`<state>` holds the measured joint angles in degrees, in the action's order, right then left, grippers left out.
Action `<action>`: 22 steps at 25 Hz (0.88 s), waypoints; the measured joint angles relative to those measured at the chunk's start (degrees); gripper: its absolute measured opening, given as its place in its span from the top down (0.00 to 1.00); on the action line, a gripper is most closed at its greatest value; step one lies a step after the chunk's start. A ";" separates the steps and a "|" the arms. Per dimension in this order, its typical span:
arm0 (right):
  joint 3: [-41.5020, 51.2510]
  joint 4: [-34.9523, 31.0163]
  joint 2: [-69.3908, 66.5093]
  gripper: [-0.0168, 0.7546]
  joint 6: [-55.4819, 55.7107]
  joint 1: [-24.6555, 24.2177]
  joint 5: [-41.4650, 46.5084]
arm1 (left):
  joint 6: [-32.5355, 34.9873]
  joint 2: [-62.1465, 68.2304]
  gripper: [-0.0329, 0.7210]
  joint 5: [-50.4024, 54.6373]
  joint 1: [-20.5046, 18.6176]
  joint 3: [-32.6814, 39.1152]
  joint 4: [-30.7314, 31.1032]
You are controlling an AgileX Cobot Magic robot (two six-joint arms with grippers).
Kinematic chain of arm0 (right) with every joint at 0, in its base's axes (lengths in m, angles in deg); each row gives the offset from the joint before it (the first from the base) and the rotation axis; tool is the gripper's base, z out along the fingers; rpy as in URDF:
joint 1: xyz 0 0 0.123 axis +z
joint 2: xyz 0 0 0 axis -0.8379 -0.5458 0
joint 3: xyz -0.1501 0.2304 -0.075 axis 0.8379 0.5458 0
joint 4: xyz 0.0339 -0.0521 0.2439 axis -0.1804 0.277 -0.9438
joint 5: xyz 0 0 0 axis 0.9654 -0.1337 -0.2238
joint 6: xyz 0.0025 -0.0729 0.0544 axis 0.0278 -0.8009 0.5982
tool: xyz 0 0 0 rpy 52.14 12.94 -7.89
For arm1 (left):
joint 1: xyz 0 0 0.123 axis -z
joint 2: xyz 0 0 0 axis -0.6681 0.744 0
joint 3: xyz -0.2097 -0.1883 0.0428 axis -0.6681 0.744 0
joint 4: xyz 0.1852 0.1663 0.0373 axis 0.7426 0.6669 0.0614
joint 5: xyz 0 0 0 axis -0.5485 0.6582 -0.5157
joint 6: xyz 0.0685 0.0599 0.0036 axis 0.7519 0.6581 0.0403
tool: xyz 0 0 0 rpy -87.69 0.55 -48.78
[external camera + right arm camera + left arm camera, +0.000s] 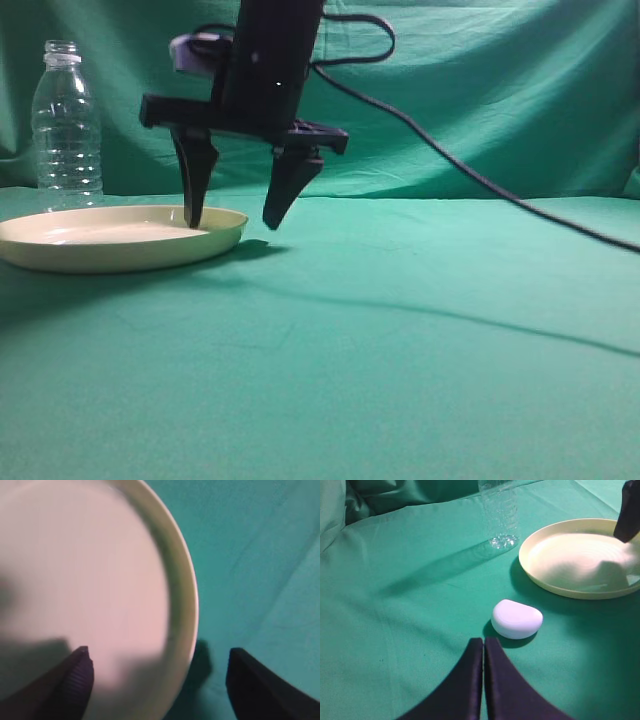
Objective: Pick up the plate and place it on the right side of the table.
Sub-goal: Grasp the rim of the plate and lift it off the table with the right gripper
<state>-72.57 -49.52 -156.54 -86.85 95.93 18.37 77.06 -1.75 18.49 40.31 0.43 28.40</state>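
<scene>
The cream-yellow plate point(120, 240) lies on the teal table point(400, 350) at the left. My right gripper point(233, 220) is open and straddles the plate's right rim: one finger point(195, 175) stands inside the plate, the other point(290, 185) outside over the cloth. In the right wrist view the plate point(90, 580) fills the left, its rim between the open gripper's point(159, 656) two fingertips. In the left wrist view the plate point(580, 560) is at the upper right; my left gripper point(483, 641) is shut and empty, low over the cloth.
A clear ribbed bottle point(66, 125) stands behind the plate at the far left; its base shows in the left wrist view point(500, 515). A small white rounded object point(516, 619) lies just ahead of the left gripper. A black cable point(480, 180) trails right.
</scene>
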 joint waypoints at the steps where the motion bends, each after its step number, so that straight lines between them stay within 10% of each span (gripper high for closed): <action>1: 0.00 0.00 -0.67 0.29 0.00 0.00 -0.24 | 0.00 0.00 0.96 0.00 0.00 0.00 0.00; 7: 0.00 0.10 -2.06 0.37 -0.15 0.00 -1.25 | 0.00 0.00 0.96 0.00 0.00 0.00 0.00; 14: -0.27 1.16 -2.50 0.86 -1.07 0.00 -2.46 | 0.00 0.00 0.96 0.00 0.00 0.00 0.00; 22: -7.39 9.14 -2.79 0.98 3.97 0.14 3.84 | 0.00 0.00 0.96 0.00 0.00 0.00 0.00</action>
<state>-79.96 -40.38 -159.33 -82.87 96.07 22.21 77.06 -1.75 18.49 40.31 0.43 28.40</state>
